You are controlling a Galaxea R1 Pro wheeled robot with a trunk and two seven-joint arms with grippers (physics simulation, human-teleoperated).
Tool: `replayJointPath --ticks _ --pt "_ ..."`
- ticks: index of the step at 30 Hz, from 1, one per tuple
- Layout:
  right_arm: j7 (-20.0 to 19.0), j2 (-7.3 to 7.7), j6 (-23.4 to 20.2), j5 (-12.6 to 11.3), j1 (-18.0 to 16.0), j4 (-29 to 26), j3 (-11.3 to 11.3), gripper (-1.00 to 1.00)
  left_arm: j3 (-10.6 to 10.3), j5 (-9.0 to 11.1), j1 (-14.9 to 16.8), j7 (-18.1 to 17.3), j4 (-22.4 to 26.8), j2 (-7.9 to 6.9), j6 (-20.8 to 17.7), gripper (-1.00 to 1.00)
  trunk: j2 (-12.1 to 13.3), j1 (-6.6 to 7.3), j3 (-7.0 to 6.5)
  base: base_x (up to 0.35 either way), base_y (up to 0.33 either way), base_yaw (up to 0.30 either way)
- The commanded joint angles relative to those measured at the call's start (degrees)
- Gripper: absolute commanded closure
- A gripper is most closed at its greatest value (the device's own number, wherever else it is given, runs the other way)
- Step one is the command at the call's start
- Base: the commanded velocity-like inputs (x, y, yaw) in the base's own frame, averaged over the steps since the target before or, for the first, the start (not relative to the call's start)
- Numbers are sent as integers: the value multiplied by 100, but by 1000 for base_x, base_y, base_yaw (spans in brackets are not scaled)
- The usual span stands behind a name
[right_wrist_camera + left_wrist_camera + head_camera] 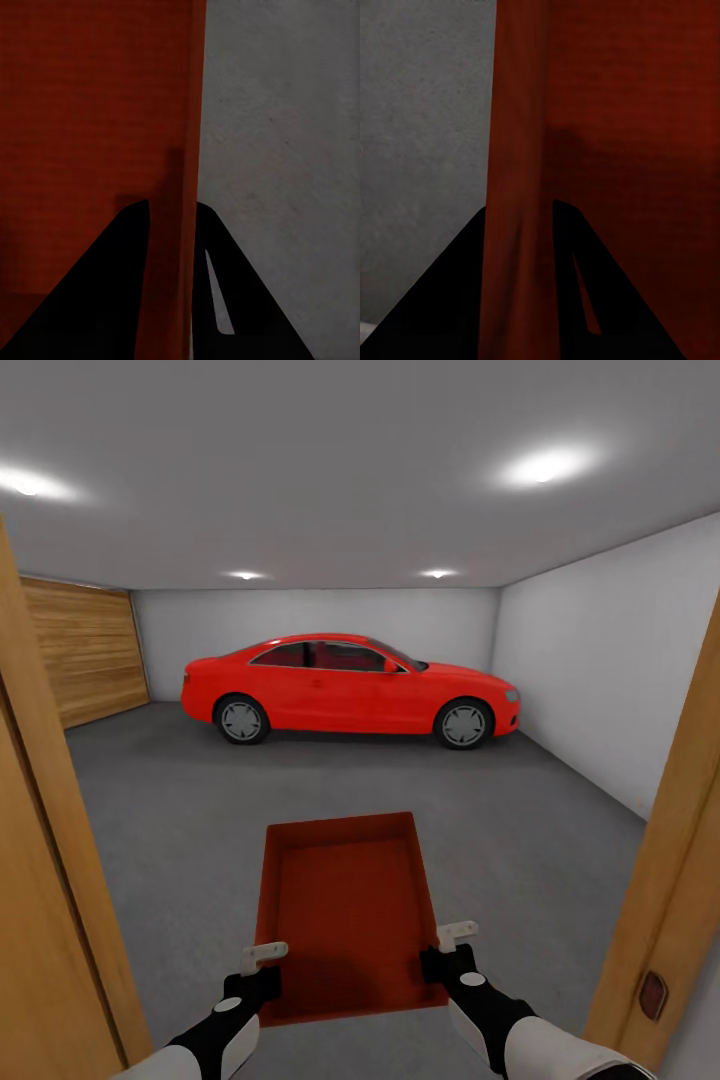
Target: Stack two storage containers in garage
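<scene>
Garage interior seen through an open doorway, from the robot's head camera. At the far left, a wooden door frame (pixel 45 880) rises along the edge of the view, and beyond it a wood-panelled garage door (pixel 90 650) covers the left wall. The grey concrete floor (pixel 170 800) stretches ahead to a white back wall. A red car (pixel 350 685) stands side-on near that wall, nose pointing right.

Low in the middle of the view, one storage container (pixel 345 905), a red-orange open-top bin, is held out in front of the robot between both arms, long side pointing away, empty inside. It hangs above the concrete, just past the doorway.

The left gripper (pixel 262 958) clamps the near left wall of the bin, its pale bracket lying over the rim. In the left wrist view, its dark fingers (pixel 450 300) sit on either side of the red wall (pixel 521 187), closed onto it, with grey floor beyond.

The right gripper (pixel 455 938) grips the near right wall the same way. In the right wrist view, its dark fingers (pixel 97 300) straddle the thin red wall (pixel 176 187), closed onto it, the bin's inside to one side and grey floor to the other.

At the right, a white side wall (pixel 610 660) runs back, and the other wooden door frame (pixel 670 860) stands at the edge, with a small dark strike plate (pixel 652 994) set low in it.
</scene>
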State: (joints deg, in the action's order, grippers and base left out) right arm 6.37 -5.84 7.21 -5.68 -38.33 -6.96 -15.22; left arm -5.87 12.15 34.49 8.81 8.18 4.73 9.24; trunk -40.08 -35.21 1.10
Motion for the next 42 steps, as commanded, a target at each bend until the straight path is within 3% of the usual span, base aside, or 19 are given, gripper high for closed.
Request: replayJointPath --ticks 1,9,42 --pt "14 -137 343 -327 -7 -16 292 100 253 314 5 24 -9 28 7 100 -9 -2 10 2 2 0" --pt "14 -137 343 -327 -7 -16 292 100 253 314 5 24 -9 28 7 100 -9 -2 10 110 0 0" --pt "14 -137 338 -328 -7 -16 292 100 253 314 5 24 -9 28 7 100 -9 -2 10 316 0 0"
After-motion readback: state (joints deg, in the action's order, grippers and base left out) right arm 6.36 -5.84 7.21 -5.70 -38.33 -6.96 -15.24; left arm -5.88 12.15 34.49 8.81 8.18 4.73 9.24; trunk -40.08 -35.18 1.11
